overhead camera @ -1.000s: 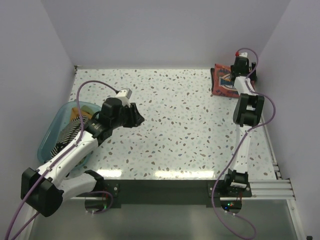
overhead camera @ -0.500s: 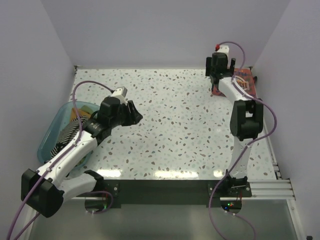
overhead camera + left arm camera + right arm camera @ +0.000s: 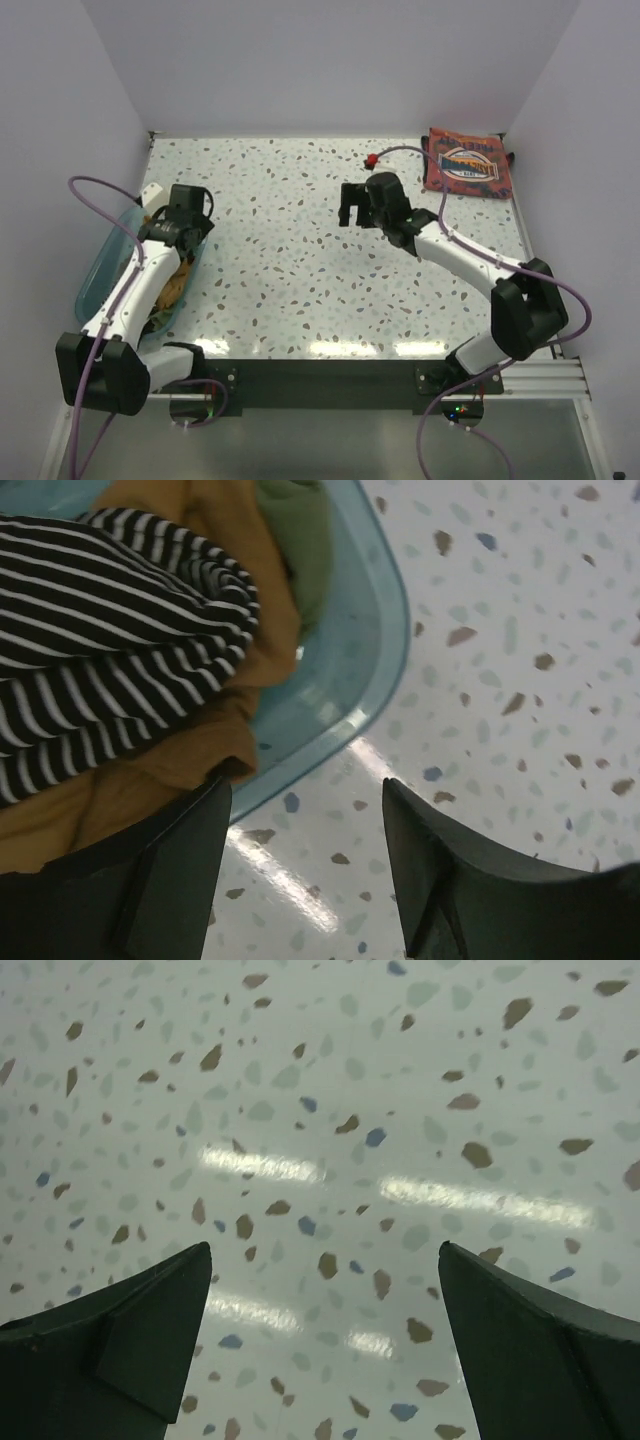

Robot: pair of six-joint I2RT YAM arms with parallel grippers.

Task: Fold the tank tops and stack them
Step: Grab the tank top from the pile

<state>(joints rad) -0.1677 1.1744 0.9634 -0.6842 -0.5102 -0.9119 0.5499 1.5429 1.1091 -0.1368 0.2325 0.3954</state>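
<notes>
— Left hand (image 3: 305, 810) gapes empty over the bin's (image 3: 397, 630) rim; striped tank top (image 3: 110, 630) lies inside
— Fetching step, I'd judge: dip in, pinch the stripes. Right hand (image 3: 325, 1260), wide and empty too, hangs well beyond the bin

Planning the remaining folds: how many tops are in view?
4: red top at the far right corner; striped top, mustard top and green top heaped in the bin. Others may be buried.

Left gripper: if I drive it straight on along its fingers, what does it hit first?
Probably the translucent teal plastic bin's rim or the speckled tabletop just beside it: the open left gripper straddles that edge, one finger over the mustard-orange tank top. Depth is unclear.
</notes>
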